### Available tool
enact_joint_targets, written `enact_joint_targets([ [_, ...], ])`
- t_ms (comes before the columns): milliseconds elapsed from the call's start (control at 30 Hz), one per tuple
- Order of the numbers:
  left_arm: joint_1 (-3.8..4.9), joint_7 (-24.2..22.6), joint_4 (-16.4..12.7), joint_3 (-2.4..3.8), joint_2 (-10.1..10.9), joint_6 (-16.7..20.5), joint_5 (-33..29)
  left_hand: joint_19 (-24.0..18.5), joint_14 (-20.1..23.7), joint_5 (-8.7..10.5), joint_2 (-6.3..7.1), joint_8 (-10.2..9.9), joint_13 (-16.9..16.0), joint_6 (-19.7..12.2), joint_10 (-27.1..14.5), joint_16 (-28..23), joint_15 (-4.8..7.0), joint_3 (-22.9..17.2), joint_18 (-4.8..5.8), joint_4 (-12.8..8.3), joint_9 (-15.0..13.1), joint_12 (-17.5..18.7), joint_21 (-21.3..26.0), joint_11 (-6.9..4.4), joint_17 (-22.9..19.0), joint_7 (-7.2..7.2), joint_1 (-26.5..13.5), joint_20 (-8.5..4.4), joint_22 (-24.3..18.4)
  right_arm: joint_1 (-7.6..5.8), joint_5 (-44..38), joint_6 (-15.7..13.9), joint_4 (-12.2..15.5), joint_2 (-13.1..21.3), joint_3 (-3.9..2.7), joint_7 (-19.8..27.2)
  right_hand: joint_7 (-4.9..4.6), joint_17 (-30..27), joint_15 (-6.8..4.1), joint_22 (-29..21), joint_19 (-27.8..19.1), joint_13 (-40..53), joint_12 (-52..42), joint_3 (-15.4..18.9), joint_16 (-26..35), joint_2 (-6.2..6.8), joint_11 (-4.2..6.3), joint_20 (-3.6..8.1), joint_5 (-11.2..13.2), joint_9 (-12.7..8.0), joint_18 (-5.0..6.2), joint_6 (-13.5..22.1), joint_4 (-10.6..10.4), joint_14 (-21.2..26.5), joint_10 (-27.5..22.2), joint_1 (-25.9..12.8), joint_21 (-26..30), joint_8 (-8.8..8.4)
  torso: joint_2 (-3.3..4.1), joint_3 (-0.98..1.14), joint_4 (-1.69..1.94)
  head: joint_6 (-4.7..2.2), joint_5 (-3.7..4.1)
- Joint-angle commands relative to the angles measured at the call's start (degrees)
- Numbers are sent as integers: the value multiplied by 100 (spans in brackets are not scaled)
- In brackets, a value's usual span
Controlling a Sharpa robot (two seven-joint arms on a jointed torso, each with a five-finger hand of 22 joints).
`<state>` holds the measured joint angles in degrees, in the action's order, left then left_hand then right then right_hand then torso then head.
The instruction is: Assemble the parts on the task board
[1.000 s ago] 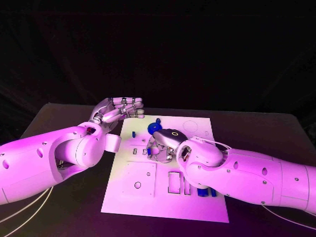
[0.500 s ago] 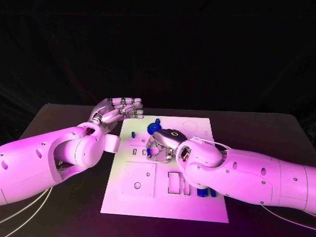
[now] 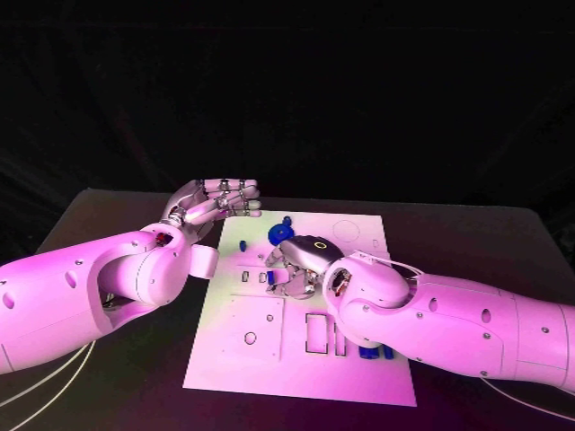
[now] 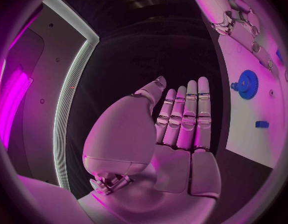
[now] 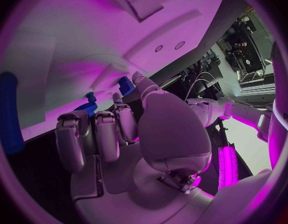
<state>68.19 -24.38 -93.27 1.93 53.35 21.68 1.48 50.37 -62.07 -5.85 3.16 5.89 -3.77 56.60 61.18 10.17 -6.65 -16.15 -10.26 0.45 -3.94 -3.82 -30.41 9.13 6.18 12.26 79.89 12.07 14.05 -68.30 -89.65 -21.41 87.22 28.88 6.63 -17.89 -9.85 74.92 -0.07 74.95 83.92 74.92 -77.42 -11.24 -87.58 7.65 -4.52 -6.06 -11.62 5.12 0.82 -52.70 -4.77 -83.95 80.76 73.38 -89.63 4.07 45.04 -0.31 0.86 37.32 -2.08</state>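
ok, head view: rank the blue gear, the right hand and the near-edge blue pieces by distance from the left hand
1. Blue gear, board's far end.
2. Right hand, mid-board.
3. Blue pieces, board's near right edge.

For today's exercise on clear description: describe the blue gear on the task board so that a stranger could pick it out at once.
Start at the white task board in the middle of the black table. Go to its far end, just beyond the right hand. There sits the blue gear: round with a toothed rim, unlike the small blocky and slender blue parts near it.
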Motion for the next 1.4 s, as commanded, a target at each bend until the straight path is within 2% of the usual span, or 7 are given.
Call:
enact_joint_targets([
  [33, 4, -1, 5, -1, 3, -137, -16, -40, -9, 6, 2, -39, -1, 13, -5, -25, -16, -42, -2, -4, 0, 12, -25, 41, 1, 43, -36, 12, 8, -8, 24, -396, 184, 125, -8, 217, -3, 1023, 62, 1452, 556, 447, 13, 133, 24, 85, -37, -55, -7, -19, -62, 89, -65, -488, -23, -5, 24, -14, -9, -4, 1, 3, 3],
  [433, 4, 495, 204, -27, 5, -386, 374, 22, -290, 25, 77, -68, -23, 29, 56, 90, 48, 23, -27, 28, -8, -34, -177, 6, 70, 22, -228, -8, 75, -290, 659, -953, 995, 1001, -66, 1092, -40, 999, 98, 1416, 520, 432, 7, 499, 42, 59, -74, -100, -1, -56, -48, 217, -446, -481, -29, 278, 71, 15, -72, -3, -30, -23, -11],
  [633, 5, 1500, 340, -31, 30, -1102, 1281, 850, -1720, 35, 36, 69, -272, 340, 1080, 1102, 509, 184, -49, 299, -75, -573, -933, -404, 607, -287, -602, -366, 433, -685, 2085, -402, 1222, 1734, -76, 1706, 30, 808, 49, 1303, 409, 370, 77, 390, 161, -178, -10, -70, -99, -2, -5, -65, -412, -429, -79, 492, 213, 174, -161, -10, -26, 16, -12],
  [700, 6, 1979, 372, -32, 46, -1485, 1639, 1312, -2078, 26, 7, 62, -411, 322, 1232, 1660, 640, 247, -38, 427, -77, -750, -1460, -484, 975, -343, -701, -581, 709, -778, 2428, -247, 1272, 2010, -78, 1797, 52, 807, 30, 1335, 440, 392, 47, 384, 164, -214, 11, -53, -114, 12, -16, -139, -405, -431, -47, 502, 175, 220, -200, -12, -26, 43, -32],
  [767, 10, 2484, 378, -31, 69, -1769, 2023, 1736, -2453, 34, -12, 89, -592, 339, 1433, 3808, 738, 337, 39, 557, -92, -1003, -2147, -570, 3178, -411, -805, -707, 1386, -847, 2687, -155, 1308, 2250, -79, 1859, 72, 801, 14, 1346, 451, 397, 38, 404, 169, -218, 29, -36, -110, 24, -21, -202, -413, -431, -32, 478, 162, 261, -238, -4, -26, 82, -46],
  [933, 135, 3817, 430, -31, 42, -2304, 3001, 2824, -2555, 35, -65, 363, -1625, 402, 1418, 6989, 880, 752, 458, 983, -223, -2279, -4312, -718, 6843, -556, -927, -890, 4355, -957, 3116, -86, 1341, 2684, -79, 1920, 87, 791, 1, 1348, 453, 404, 27, 424, 176, -224, 42, -24, -105, 33, -21, -246, -424, -431, -17, 452, 161, 291, -327, 38, -34, 193, -122],
  [1400, 609, 5716, 604, -48, -399, -2955, 4825, 3272, -2469, 14, -298, 1847, -5304, 217, 1244, 7184, 1049, 2019, 690, 1617, -1356, -6132, -5206, -937, 7208, -834, -1409, -1045, 5868, -997, 3266, -135, 1177, 2880, -76, 1830, 100, 742, -11, 1317, 423, 393, 37, 453, 207, -224, 56, -10, -96, 40, -9, -277, -442, -420, -17, 413, 201, 315, -416, 99, -14, 342, -175],
])
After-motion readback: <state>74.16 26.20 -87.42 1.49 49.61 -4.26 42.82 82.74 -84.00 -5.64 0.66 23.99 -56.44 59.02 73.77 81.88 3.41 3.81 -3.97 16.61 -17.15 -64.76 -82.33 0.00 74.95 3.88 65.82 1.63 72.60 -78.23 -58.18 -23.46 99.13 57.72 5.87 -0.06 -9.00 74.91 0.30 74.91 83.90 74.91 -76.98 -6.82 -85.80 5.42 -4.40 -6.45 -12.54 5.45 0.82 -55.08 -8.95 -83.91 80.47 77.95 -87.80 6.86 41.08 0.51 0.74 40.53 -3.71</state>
